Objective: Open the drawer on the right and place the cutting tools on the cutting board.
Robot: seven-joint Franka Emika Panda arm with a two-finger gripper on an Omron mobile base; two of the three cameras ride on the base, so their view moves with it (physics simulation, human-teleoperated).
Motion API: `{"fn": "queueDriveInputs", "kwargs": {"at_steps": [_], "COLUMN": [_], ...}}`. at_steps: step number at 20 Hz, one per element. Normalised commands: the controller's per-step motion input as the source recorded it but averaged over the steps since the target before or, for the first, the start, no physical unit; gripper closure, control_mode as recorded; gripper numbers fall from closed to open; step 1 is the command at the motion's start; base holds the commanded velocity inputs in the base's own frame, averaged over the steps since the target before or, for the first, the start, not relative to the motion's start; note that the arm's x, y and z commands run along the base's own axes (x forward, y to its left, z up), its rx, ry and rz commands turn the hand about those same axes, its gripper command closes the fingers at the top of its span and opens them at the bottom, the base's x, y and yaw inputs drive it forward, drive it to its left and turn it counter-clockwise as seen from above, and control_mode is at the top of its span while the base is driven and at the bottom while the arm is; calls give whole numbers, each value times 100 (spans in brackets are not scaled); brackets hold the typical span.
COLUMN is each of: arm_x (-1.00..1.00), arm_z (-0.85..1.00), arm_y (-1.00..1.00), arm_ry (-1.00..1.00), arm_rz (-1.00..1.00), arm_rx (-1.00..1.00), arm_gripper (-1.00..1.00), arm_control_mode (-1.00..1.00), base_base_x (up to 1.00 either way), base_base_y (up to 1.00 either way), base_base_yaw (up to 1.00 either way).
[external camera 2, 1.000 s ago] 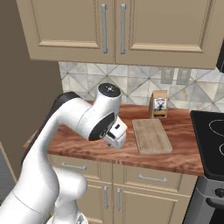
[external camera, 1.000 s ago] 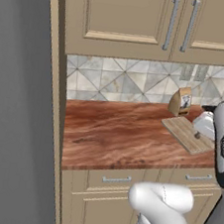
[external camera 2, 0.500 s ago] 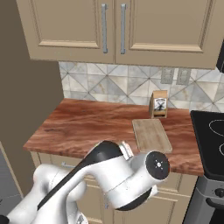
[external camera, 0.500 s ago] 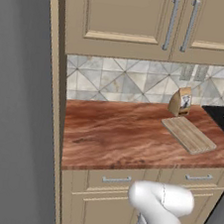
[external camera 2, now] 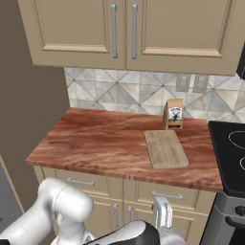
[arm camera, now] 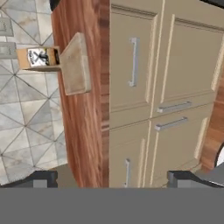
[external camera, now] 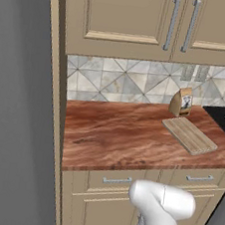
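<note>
Right, drawer (external camera 2: 191, 194) on the right was shut, front flush w/ the cabinet face, its silver bar handle (external camera 2: 167, 195) across the middle. It sat directly under the counter (external camera 2: 95, 143), below the stretch where the cutting board (external camera 2: 165, 148) lay. Board was flat on the reddish-brown top, near the front edge, grain running front to back, nothing on it. Just behind it, by the tiled backsplash (external camera 2: 119, 95), stood a small brown paper bag (external camera 2: 173, 114) w/ a label, upright, close to the board's far end but apart from it.

Gripper (arm camera: 112, 179) was down low in front of the lower cabinets. Fingers (arm camera: 41, 178) stood wide apart w/ nothing between them. Hand view was rolled sideways, so the counter edge ran top to bottom, w/ the board and bag upper left and the shut drawer front just right of the counter edge. Below the drawer were two cabinet doors (arm camera: 183, 78), their handles side by side. A second drawer front (external camera: 117, 180) sat left of the task drawer, also shut.

Arm (external camera: 160, 206) bent low in front of the cabinets in the left base view, white elbow covering part of the doors. Black stovetop (external camera 2: 232, 148) was at the counter's right end, well apart from the board. Upper cabinets (external camera 2: 124, 28) hung above, doors closed; two outlets (external camera 2: 191, 83) on the tile above the bag.
</note>
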Motion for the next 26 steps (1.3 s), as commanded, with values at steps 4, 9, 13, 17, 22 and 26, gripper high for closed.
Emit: {"fn": "queueDriveInputs", "kwargs": {"at_steps": [4,9,13,17,22,26], "arm_x": [21,18,30,38,33,32], "arm_z": [-56,-56,-52,-48,-33,-23], "arm_y": [6,0,0,-2,-16,-30], "arm_ry": [-20,-23,-18,-12,-12,-7], "arm_rz": [-2,0,0,0,1,6], "arm_rx": [0,0,0,-6,-1,0], "arm_gripper": [-100,-100,-100,-100,-100,-100], "arm_control_mode": [-100,-100,-100,-100,-100,-100], "base_base_x": [0,0,0,0,0,0], "base_base_y": [0,0,0,0,0,0], "base_base_yaw": [0,0,0,0,0,0]}}
